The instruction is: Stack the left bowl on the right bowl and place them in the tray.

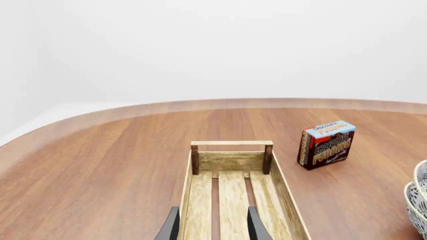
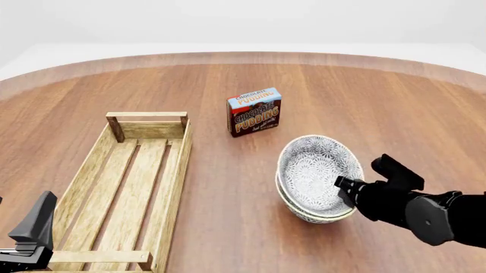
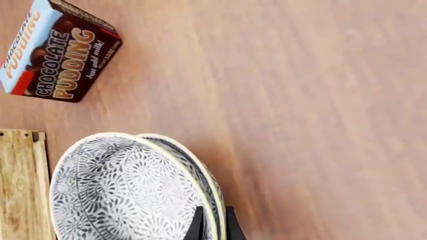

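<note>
We saw the table (image 2: pixel 357 85) cut off on the near side. The tray (image 2: pixel 176 170) lay at left, its near end partly hidden behind the left gripper (image 1: pixel 212 225), whose fingers stood spread over the slats. Right of it sat the two bowls (image 2: pixel 315 165), already nested, on the table and apart from the tray. The right gripper (image 3: pixel 213 222) pinched their right rim, covering part of it. The pudding box (image 2: pixel 254 111) stood beyond, clear of everything.
</note>
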### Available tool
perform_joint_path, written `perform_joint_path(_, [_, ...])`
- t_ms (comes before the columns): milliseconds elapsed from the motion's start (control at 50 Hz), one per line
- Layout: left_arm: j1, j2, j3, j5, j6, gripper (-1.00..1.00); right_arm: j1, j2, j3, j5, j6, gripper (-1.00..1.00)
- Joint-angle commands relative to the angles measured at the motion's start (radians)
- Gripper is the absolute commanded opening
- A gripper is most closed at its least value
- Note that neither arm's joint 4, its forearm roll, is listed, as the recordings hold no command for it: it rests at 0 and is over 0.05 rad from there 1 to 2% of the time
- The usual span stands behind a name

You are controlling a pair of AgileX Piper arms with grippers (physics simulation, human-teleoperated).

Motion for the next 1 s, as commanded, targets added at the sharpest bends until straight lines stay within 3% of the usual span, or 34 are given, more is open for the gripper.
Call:
perform_joint_path(20, [0.000, 0.000, 0.000, 0.000, 0.000, 1.00, 0.036, 0.002, -0.006, 0.038, -0.022, -1.00])
perform_joint_path(60, [0.000, 0.000, 0.000, 0.000, 0.000, 1.00, 0.032, -0.022, -0.024, 0.077, -0.048, -1.00])
perform_joint_path(280, [0.000, 0.000, 0.000, 0.000, 0.000, 1.00, 0.059, -0.164, -0.058, 0.194, -0.072, -1.00])
perform_joint_path(420, [0.000, 0.000, 0.000, 0.000, 0.000, 1.00, 0.058, -0.342, -0.177, 0.402, -0.187, -1.00])
perform_joint_path(460, [0.000, 0.000, 0.000, 0.000, 0.000, 1.00, 0.010, -0.354, -0.244, 0.465, -0.296, -1.00])
perform_joint_path(500, [0.000, 0.000, 0.000, 0.000, 0.000, 1.00, 0.057, -0.404, -0.269, 0.488, -0.267, -1.00])
perform_joint_path(560, [0.000, 0.000, 0.000, 0.000, 0.000, 1.00, 0.037, -0.423, -0.333, 0.538, -0.358, -1.00])
perform_joint_path(600, [0.000, 0.000, 0.000, 0.000, 0.000, 1.00, 0.053, -0.437, -0.351, 0.552, -0.359, -1.00])
perform_joint_path(620, [0.000, 0.000, 0.000, 0.000, 0.000, 1.00, 0.029, -0.435, -0.399, 0.582, -0.467, -1.00])
perform_joint_path(680, [0.000, 0.000, 0.000, 0.000, 0.000, 1.00, 0.051, -0.464, -0.429, 0.591, -0.459, -1.00])
perform_joint_path(720, [0.000, 0.000, 0.000, 0.000, 0.000, 1.00, 0.043, -0.461, -0.458, 0.602, -0.538, -1.00])
perform_joint_path(760, [0.000, 0.000, 0.000, 0.000, 0.000, 1.00, 0.039, -0.467, -0.485, 0.608, -0.582, -1.00])
perform_joint_path(780, [0.000, 0.000, 0.000, 0.000, 0.000, 1.00, 0.070, -0.459, -0.492, 0.609, -0.577, -1.00])
perform_joint_path(880, [0.000, 0.000, 0.000, 0.000, 0.000, 1.00, 0.102, -0.449, -0.535, 0.581, -0.660, -1.00])
perform_joint_path(1000, [0.000, 0.000, 0.000, 0.000, 0.000, 1.00, 0.135, -0.390, -0.558, 0.531, -0.678, -1.00])
